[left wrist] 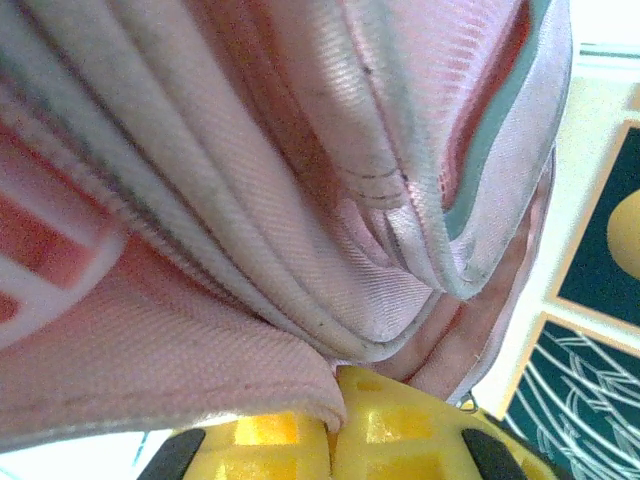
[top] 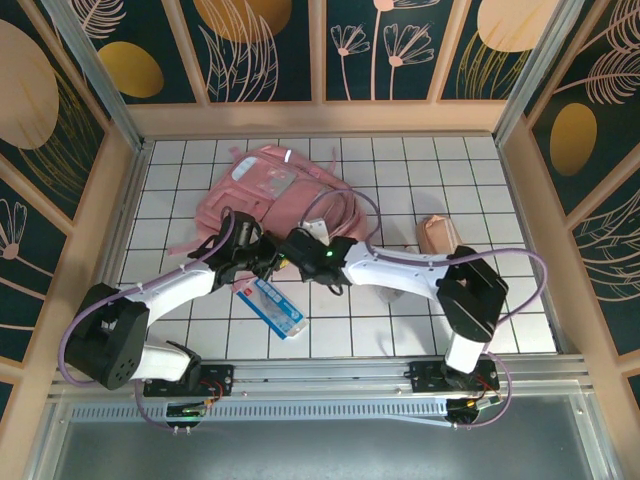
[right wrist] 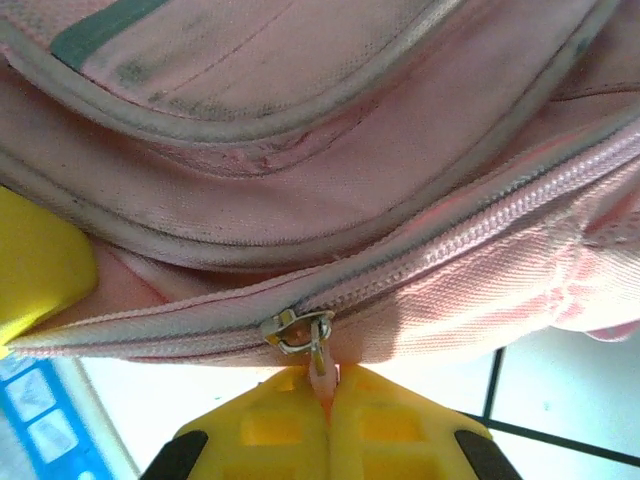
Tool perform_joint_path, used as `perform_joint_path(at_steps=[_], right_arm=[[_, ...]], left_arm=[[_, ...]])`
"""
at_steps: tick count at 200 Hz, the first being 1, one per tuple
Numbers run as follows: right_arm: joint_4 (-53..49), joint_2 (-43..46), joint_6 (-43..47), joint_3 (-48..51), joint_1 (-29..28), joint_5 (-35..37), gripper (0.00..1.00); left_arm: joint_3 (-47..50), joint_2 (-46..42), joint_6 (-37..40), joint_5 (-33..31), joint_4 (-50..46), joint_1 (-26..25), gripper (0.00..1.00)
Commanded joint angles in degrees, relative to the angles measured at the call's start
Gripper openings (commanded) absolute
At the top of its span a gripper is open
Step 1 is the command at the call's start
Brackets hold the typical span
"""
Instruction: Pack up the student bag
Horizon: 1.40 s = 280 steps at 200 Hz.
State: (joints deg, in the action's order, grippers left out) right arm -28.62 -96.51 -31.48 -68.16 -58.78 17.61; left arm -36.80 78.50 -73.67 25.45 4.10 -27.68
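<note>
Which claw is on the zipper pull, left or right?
The right claw: shut on the pull tab under the metal slider on the student bag. The left claw only pinches a plain fabric edge, no zipper there.

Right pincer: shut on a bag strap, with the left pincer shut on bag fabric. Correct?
Not a strap. The right wrist view shows the right pincer shut on the zipper pull of the bag. The left pincer is shut on bag fabric, as you said.
</note>
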Motion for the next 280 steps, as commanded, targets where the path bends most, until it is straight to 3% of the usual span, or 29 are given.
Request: perform_joint_path(at_steps=[1,44,77,116,127,139,153,165,178,186,206,217,250,280], right_arm=[[0.1,4.3,4.8,4.0,5.1,-5.9,0.0],[3.1,7.2,10.9,9.2,13.1,-16.6,0.0],[5.4,8.7,15.3,11.3,15.2,-22.3,0.0],[9.4,10.5,20.6,14.4,16.0,-32.5,0.0],[10.7,10.9,21.6,14.8,16.0,-36.1,0.0],[12.6,11.0,22.1,15.1,15.9,-40.0,0.0],[15.0,10.6,21.9,15.2,15.8,-43.3,0.0],[16.3,10.0,21.6,14.8,15.7,-44.4,0.0],[17.0,9.0,21.4,14.3,15.5,-44.8,0.0],[17.5,8.6,21.5,14.3,15.5,-45.3,0.0],[19.3,8.4,21.6,15.0,15.2,-46.8,0.0],[20.1,8.4,21.6,15.3,15.0,-47.3,0.0],[20.8,8.3,21.6,15.1,14.1,-48.3,0.0],[20.1,8.7,21.9,15.3,13.3,-48.1,0.0]], left_arm=[[-1.2,-0.9,10.2,-5.1,-6.8,3.8,0.0],[-0.8,-2.8,17.4,-10.8,-11.0,7.3,0.0],[-4.6,-2.9,26.6,-16.2,-15.2,7.8,0.0],[-10.0,-2.3,35.4,-27.6,-21.6,10.6,0.0],[-12.4,-1.4,35.6,-29.3,-24.9,12.1,0.23],[-13.9,-0.9,35.7,-28.7,-26.4,12.9,0.32],[-15.0,-1.2,32.5,-26.5,-28.2,12.9,0.45],[-14.6,-1.8,27.2,-18.4,-29.3,12.9,0.58],[-12.3,-2.6,19.0,-8.2,-29.4,12.5,0.61],[-10.4,-3.8,15.0,-5.7,-29.2,10.7,0.62],[-9.9,-8.0,8.8,-14.8,-30.6,0.2,0.66],[-9.2,-9.2,4.1,-15.7,-30.5,-3.6,0.67],[-6.6,-10.7,-6.0,-21.5,-28.1,-9.5,0.68],[-5.7,-4.8,-10.0,-20.2,-24.0,-11.2,0.71]])
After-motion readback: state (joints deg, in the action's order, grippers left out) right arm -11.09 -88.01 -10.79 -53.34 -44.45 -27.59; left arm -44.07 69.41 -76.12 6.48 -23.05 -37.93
